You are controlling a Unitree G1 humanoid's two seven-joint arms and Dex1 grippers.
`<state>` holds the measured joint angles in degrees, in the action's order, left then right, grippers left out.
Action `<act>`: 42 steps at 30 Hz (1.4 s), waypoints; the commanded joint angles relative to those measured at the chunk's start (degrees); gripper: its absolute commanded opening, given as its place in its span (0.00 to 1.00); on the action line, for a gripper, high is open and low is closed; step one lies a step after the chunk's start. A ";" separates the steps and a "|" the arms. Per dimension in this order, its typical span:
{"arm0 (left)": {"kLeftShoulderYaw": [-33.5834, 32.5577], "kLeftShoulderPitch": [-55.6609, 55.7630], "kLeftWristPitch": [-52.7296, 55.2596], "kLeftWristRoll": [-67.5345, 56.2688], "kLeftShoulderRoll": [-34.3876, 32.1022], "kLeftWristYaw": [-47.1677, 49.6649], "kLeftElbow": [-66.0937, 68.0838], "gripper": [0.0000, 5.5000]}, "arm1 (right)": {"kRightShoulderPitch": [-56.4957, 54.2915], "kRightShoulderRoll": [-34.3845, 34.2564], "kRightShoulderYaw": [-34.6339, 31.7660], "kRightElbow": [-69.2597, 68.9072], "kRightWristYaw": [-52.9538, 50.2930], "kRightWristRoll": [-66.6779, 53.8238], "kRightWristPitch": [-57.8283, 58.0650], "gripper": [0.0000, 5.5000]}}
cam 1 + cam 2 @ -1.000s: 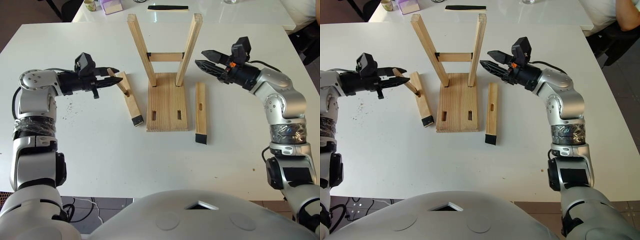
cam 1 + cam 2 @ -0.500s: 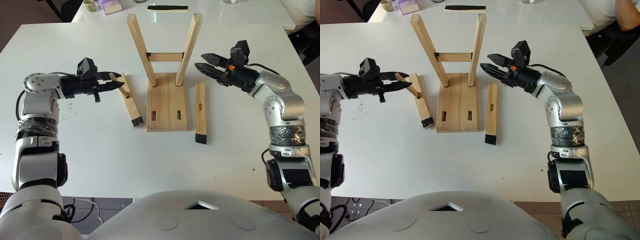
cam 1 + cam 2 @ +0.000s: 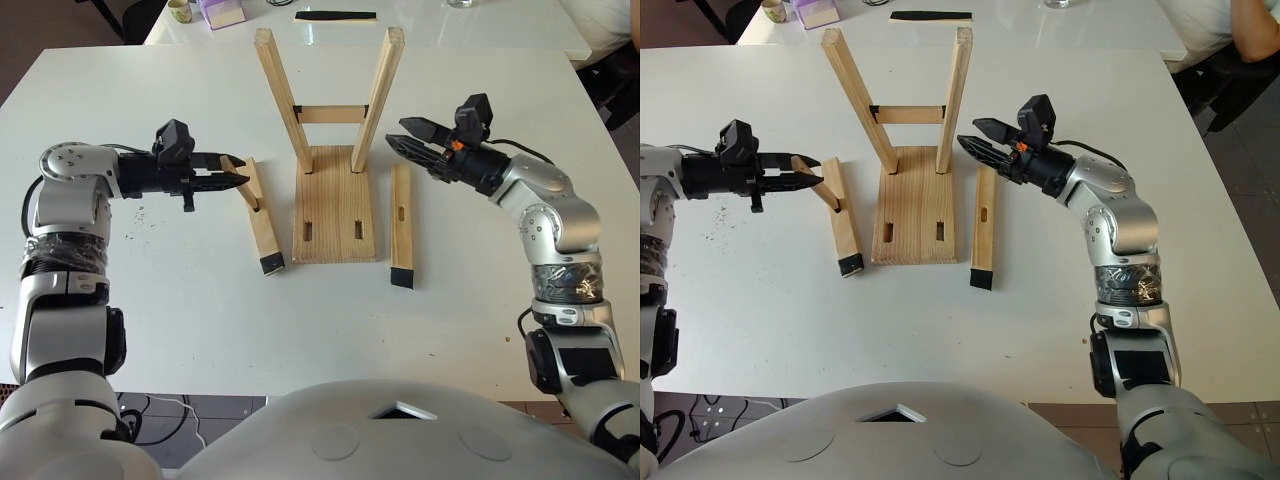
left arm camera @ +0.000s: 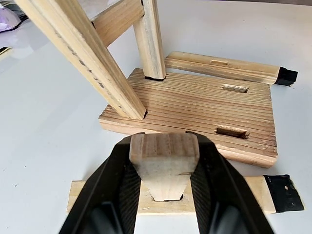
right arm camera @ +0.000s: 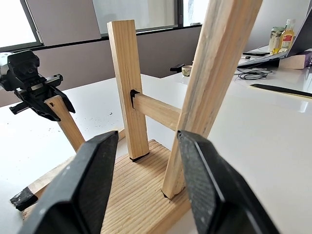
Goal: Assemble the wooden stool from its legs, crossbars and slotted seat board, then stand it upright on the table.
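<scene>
Bright, even light; soft shadows and mild glare on the table.

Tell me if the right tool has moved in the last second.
Yes. The right tool has dropped nearer the seat board, beside the upright leg.

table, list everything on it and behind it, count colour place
table: 1, white, under everything
seat board: 1, light wood, flat at table centre, two near slots empty
standing legs: 2, light wood, in the board's far slots
fitted crossbar: 1, light wood, joining the standing legs
left loose leg: 1, light wood, black tip, flat left of board
right loose leg: 1, same, flat right of board
held crossbar: 1, light wood, in left loose leg's slot
black strip: 1, far table
purple box: 1, far table
left claw: shut on held crossbar
right claw: open, beside right standing leg
</scene>
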<state>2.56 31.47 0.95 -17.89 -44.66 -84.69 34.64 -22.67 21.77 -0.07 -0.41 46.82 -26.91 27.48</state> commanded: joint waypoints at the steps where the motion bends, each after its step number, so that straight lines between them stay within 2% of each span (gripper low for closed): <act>1: 5.02 -4.24 0.63 5.72 1.89 0.13 3.07 0.24 | 1.83 -0.34 -0.11 -1.97 -1.13 -0.57 1.08 0.40; 7: 6.10 -6.97 -1.25 6.07 2.75 1.77 3.54 0.24 | 1.17 -0.67 -0.38 -1.87 -1.58 -0.60 1.42 0.40; 16: 5.48 -5.22 -2.67 5.85 3.70 3.23 5.41 0.24 | -0.53 -1.15 -0.54 0.17 -1.83 -0.10 0.52 0.40; 20: 3.07 -3.60 -3.55 5.30 4.95 8.70 6.35 0.24 | -0.94 -0.90 -1.17 0.64 -1.81 -0.28 0.32 0.40; 21: 2.08 -3.68 -2.43 4.27 4.66 10.09 4.48 0.30 | -1.10 -0.82 -1.34 0.89 -1.81 -0.27 0.20 0.40; 25: -3.69 -9.09 2.50 -0.76 2.25 13.48 -10.71 0.41 | -0.44 -0.83 -2.44 0.58 -2.44 -0.64 0.38 0.40; 29: -10.37 -22.79 9.78 -4.59 -1.75 16.44 -29.96 0.41 | 2.74 -0.41 -3.95 -1.95 -3.61 -1.19 1.61 0.40; 32: -16.38 -34.00 14.08 -7.18 -2.01 19.19 -40.23 0.41 | 4.22 0.03 -4.45 -3.30 -3.93 -1.40 2.25 0.40; 34: -22.18 -40.34 17.46 -9.72 0.00 23.41 -46.61 0.41 | 4.72 0.43 -5.09 -3.83 -4.24 -1.59 2.76 0.40; 37: -30.61 -45.78 23.18 -15.76 6.53 35.01 -56.36 0.41 | 5.03 1.15 -6.00 -3.98 -4.66 -1.79 3.45 0.40; 40: -31.46 -47.99 25.40 -20.36 12.71 43.87 -65.68 0.41 | 4.87 1.66 -5.87 -3.97 -4.75 -2.27 4.24 0.40; 42: -32.69 -45.18 25.62 -23.23 17.57 53.08 -70.06 0.41 | 4.14 2.04 -5.24 -3.76 -4.36 -2.48 4.83 0.40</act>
<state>-28.76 -16.31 25.89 -38.54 -30.91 -39.68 -31.10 -17.55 23.01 -5.52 -3.79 42.27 -28.97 31.19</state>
